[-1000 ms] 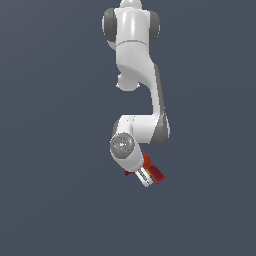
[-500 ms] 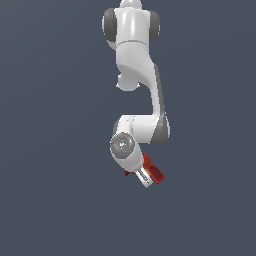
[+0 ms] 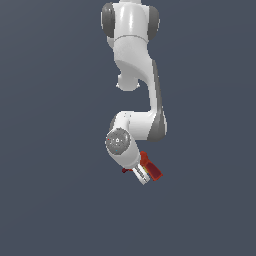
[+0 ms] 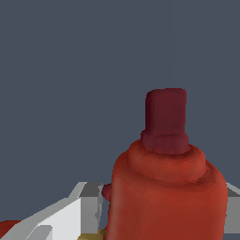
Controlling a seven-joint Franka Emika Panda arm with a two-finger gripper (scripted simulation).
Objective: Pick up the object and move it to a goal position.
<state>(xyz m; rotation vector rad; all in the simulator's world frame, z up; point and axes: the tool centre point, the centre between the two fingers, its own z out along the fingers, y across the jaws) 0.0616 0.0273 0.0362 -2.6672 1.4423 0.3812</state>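
Observation:
The red power drill (image 3: 152,168) sits in my gripper (image 3: 144,176), which hangs at the end of the white arm, low in the exterior view. The jaws are closed on the drill's body. In the wrist view the drill (image 4: 168,192) takes up the lower right part of the frame, with its dark red nose (image 4: 165,119) pointing away from the camera. A white and grey finger (image 4: 70,211) presses one side of the drill. The edge of the other finger (image 4: 233,191) shows at the opposite side. A bit of the yellow patch (image 4: 91,234) shows by the first finger.
The white arm (image 3: 132,60) comes down from the top of the exterior view, with its elbow (image 3: 155,125) above the hand. Around it is only a plain dark grey-blue background. No table, goal marker or other object shows.

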